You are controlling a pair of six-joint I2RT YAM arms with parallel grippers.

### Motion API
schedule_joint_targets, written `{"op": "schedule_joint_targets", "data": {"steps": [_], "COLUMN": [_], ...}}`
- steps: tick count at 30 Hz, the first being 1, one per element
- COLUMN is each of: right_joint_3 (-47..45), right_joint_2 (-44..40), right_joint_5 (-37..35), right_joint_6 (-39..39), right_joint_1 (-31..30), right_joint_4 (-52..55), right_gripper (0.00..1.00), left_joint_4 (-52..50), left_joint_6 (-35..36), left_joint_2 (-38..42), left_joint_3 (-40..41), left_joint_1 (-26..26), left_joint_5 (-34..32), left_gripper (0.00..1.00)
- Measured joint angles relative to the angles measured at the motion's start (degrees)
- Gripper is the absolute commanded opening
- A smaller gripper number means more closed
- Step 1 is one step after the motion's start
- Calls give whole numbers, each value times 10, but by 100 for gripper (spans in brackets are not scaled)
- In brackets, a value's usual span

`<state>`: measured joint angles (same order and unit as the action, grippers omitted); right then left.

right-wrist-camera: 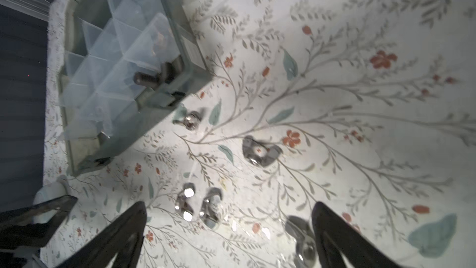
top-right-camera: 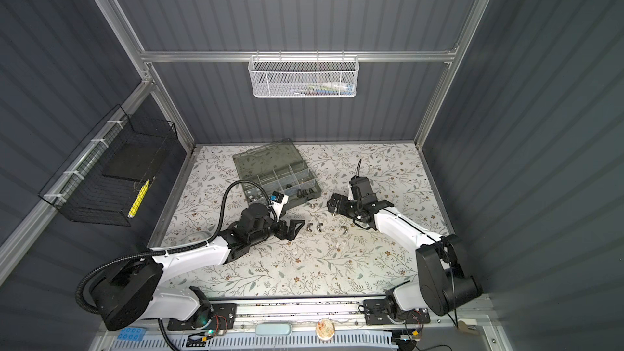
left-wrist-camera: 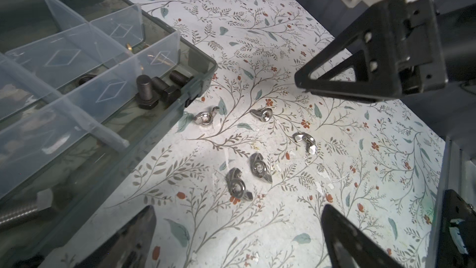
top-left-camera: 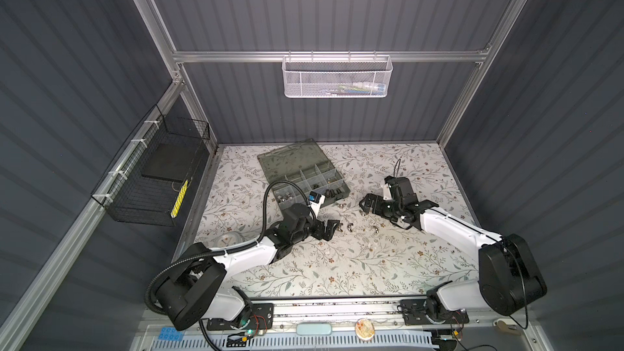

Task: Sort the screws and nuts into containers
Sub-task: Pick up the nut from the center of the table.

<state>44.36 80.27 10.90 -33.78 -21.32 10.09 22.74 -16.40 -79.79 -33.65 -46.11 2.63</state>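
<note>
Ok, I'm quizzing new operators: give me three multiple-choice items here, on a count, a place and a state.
1. Wing nuts on the table? A) two B) nine C) five
2. The black bolts lie: A) on the table B) in a corner compartment of the case C) in every compartment
3. The left gripper has fingers: A) apart, empty B) shut on a bolt C) shut on a nut
C, five show on the table; B, they lie against the case's corner; A, nothing sits between them.

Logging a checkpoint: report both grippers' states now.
Left gripper: jaws open, holding nothing.
Right gripper: jaws open, holding nothing.
</note>
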Motion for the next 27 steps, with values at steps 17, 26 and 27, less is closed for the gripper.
{"op": "schedule_joint_targets", "data": {"steps": [17,26,27], "right_joint_3": [-67,-67,-66], "right_joint_2": [10,29,31], "right_joint_5": [-35,-73,-78], "right_joint_6": [5,7,8], "right_joint_1": [-5,-33,-34], "right_joint_4": [7,16,18], "right_gripper": [51,33,32], "left_joint_4": [-37,-39,-39], "left_joint_6": [58,60,59], "left_joint_2": [-46,-46,-46], "left_joint_3": [-37,-38,-38], "left_joint_1": [-67,-67,-67], "left_joint_5": [-72,-76,-76], "left_gripper": [100,100,100]}}
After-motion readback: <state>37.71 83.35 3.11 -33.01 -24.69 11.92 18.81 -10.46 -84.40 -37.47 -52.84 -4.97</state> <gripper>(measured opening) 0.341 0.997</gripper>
